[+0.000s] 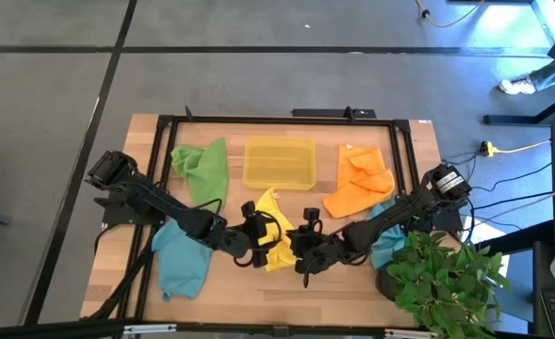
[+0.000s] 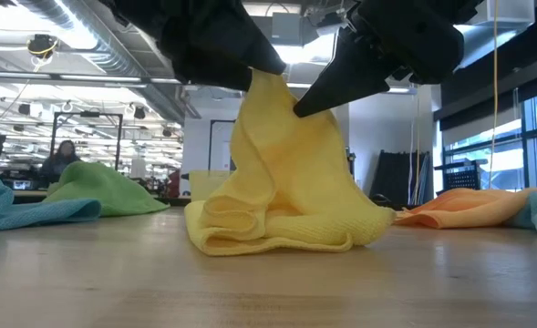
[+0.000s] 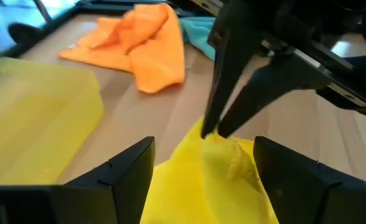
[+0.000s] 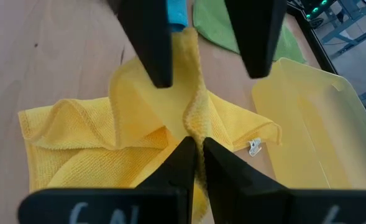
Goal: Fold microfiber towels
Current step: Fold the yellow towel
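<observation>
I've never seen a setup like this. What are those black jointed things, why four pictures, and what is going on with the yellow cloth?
The black things are two robot arms at a wooden table, each ending in a two-finger pincer. One picture looks down from above, one looks level across the tabletop, and two come from cameras on the arms' wrists. The right pincer is shut on a raised fold of the yellow towel, holding it up. The left pincer stands open around the same fold. Also on the table lie a green towel, an orange towel, two teal towels, a yellow plastic tray and a potted plant.
</observation>
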Controlling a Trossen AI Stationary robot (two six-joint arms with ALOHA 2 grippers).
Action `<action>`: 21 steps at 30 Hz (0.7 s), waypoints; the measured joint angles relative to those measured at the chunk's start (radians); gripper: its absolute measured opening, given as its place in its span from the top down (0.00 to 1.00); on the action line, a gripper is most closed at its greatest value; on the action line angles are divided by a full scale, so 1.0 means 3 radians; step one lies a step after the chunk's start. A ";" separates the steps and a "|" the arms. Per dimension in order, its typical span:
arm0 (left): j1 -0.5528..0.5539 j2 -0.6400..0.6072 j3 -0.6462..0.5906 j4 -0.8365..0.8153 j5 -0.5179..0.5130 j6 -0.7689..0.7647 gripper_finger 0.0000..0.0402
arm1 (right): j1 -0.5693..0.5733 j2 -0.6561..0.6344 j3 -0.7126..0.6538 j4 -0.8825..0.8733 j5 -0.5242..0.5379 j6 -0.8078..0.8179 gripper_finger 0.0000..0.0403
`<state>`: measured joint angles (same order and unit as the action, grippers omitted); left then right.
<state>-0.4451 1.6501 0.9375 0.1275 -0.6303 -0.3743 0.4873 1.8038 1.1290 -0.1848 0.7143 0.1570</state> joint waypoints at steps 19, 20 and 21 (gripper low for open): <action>0.0021 0.0000 0.0000 -0.0025 0.0241 0.0259 0.69 | 0.0000 0.0000 0.0000 -0.0001 0.0000 -0.0005 0.91; 0.0021 0.0000 0.0000 -0.0025 0.0244 0.0308 0.73 | -0.0001 0.0000 0.0000 -0.0001 0.0000 -0.0008 0.91; 0.0022 0.0001 0.0000 -0.0025 0.0245 0.0347 0.77 | -0.0001 0.0000 0.0000 -0.0001 0.0000 -0.0009 0.91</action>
<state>-0.4385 1.6503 0.9375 0.1200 -0.5570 -0.2704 0.4871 1.8038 1.1290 -0.1852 0.7143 0.1543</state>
